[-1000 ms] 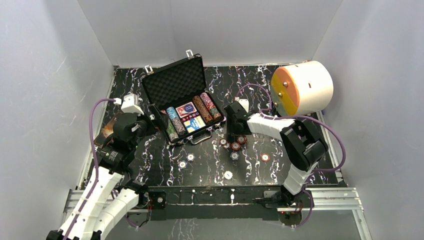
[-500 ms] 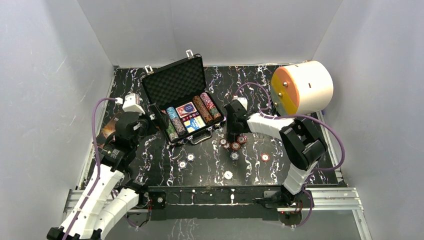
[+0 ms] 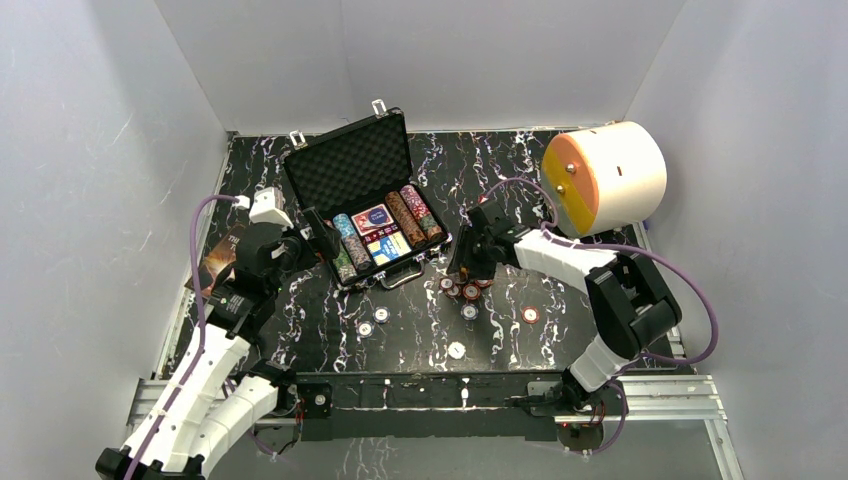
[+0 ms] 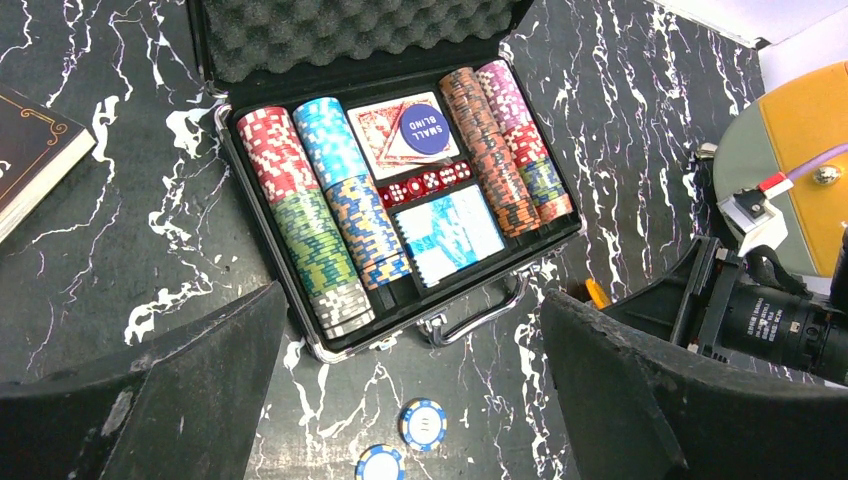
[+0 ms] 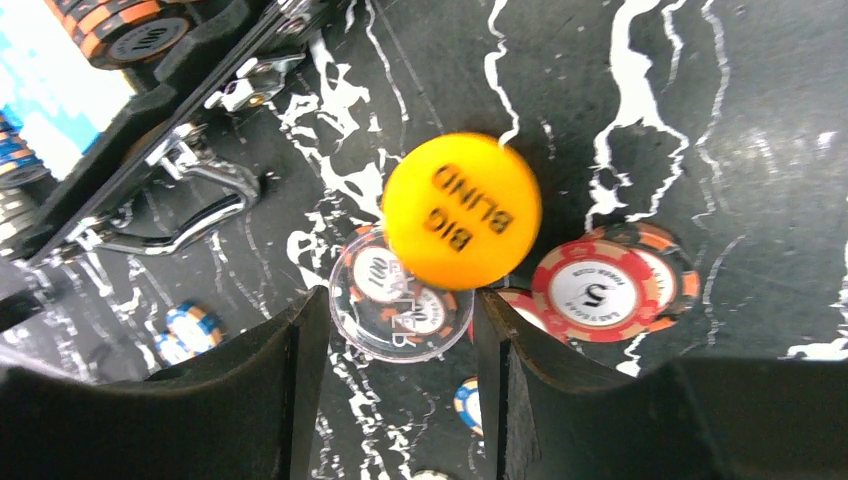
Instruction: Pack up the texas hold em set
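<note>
R gripper (image 5: 400, 300) at narrow gap, seemingly pinching clear button, overlapped by blurred yellow BIG BLIND button (image 5: 462, 210), above loose chips (image 3: 470, 292) at middle of table (image 3: 300, 335). L gripper (image 4: 415, 390) wide open, empty, facing the front edge of open case (image 4: 250, 310), which sits toward table's back-centre.

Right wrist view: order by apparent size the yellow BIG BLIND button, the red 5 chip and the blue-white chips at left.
1. Yellow BIG BLIND button, though it looks blurred and perhaps nearer the camera.
2. Red 5 chip, nearly as wide.
3. Blue-white chips at left, smallest.

Yellow button (image 5: 462, 211): BIG BLIND; blue button (image 4: 421, 131): SMALL BLIND.
</note>
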Controlling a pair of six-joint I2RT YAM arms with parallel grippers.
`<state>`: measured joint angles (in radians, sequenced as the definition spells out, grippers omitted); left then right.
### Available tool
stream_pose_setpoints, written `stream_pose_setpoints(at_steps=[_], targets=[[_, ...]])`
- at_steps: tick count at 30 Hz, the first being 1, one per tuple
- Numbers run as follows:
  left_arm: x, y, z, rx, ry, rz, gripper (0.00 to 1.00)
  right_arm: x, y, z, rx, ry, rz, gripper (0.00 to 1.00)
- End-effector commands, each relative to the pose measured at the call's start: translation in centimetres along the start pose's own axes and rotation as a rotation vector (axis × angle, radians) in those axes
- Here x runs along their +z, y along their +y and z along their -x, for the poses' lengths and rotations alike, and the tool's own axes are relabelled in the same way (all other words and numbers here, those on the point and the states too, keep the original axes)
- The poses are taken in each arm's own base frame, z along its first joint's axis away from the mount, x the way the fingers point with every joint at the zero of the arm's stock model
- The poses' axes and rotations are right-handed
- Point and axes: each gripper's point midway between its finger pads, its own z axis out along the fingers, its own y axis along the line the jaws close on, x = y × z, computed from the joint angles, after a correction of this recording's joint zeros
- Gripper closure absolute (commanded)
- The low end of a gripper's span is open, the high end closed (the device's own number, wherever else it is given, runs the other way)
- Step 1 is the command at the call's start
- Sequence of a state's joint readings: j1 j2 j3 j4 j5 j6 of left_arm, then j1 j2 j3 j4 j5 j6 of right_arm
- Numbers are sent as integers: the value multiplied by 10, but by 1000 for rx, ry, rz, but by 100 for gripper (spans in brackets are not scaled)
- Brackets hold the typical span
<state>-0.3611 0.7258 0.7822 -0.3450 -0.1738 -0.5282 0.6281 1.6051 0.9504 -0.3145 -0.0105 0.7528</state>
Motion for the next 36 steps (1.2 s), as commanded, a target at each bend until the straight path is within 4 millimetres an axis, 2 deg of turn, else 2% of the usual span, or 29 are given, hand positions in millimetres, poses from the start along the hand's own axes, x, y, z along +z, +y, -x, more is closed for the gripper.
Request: stream_pose_setpoints(at_steps=[1,6,10,14,18,19,24,26,32,36], targets=[[-2,-2,7,-10,-25,-12,2,-10,24,-3,88,43,129,48],[-5,-2,9,-8,-32,-9,2,-9,31,-1,92,40,168,47],[-8,1,11,2,-43,3,2,-21,44,13,53,-23,212,47],[-11,6,16,8,-63,28,2,-34,65,30,-25,-105,243,46],[-16,10,25,10,-95,56,2,-32,90,37,-125,-149,242,46],[-18,11,28,10,-104,62,2,-33,102,40,-156,-165,245,46],[-25,14,36,15,-133,80,2,-19,142,52,-297,-229,218,46],[-28,16,37,19,-139,89,2,-4,153,54,-350,-243,188,46],[-32,21,40,26,-150,112,2,34,163,60,-426,-250,91,46],[-32,22,39,29,-146,120,1,50,165,57,-464,-243,64,45]])
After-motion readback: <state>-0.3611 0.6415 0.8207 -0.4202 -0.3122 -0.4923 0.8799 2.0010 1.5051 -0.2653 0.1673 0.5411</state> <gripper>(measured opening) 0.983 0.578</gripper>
